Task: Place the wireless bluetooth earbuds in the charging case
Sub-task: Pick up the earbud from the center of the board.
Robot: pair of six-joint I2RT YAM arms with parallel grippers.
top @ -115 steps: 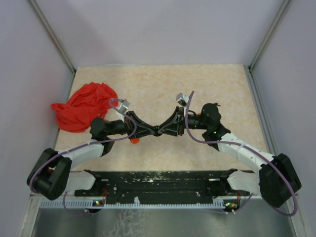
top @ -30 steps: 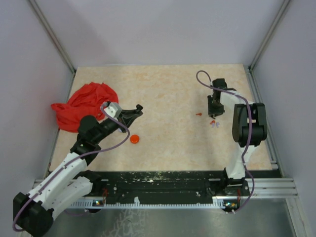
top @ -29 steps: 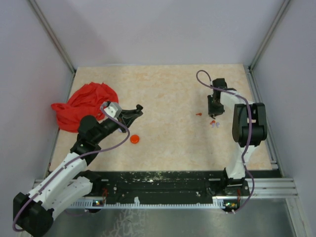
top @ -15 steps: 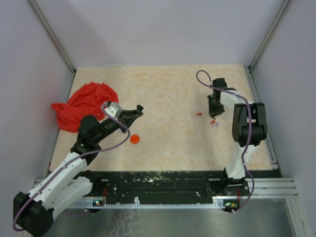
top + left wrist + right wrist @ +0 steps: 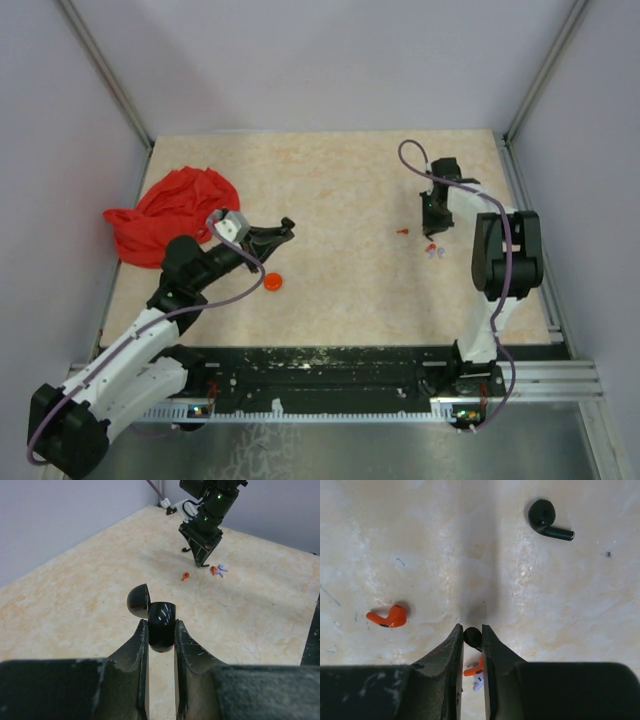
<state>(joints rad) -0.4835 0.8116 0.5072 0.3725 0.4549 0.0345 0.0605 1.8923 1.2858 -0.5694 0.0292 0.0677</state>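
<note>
1. Black charging case (image 5: pixel 162 622), lid open, sits clamped in the left pincer (image 5: pixel 161 632).
2. The right pincer (image 5: pixel 471 629) narrowly pinches a black earbud (image 5: pixel 472 637) on the tabletop (image 5: pixel 445 540).
3. Nearby an orange earbud (image 5: pixel 387 617) lies loose.

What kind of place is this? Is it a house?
Probably a robot test booth, not a house: two robot arms bolted along the near edge, plain walls boxing in a small table, tiny earbuds laid out.

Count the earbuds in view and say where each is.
5. Black stemmed earbud top right of the right wrist view; orange earbud at left; second black one between the right hand's fingers; second orange one and a pale one beneath them. Others may be hidden.
</note>
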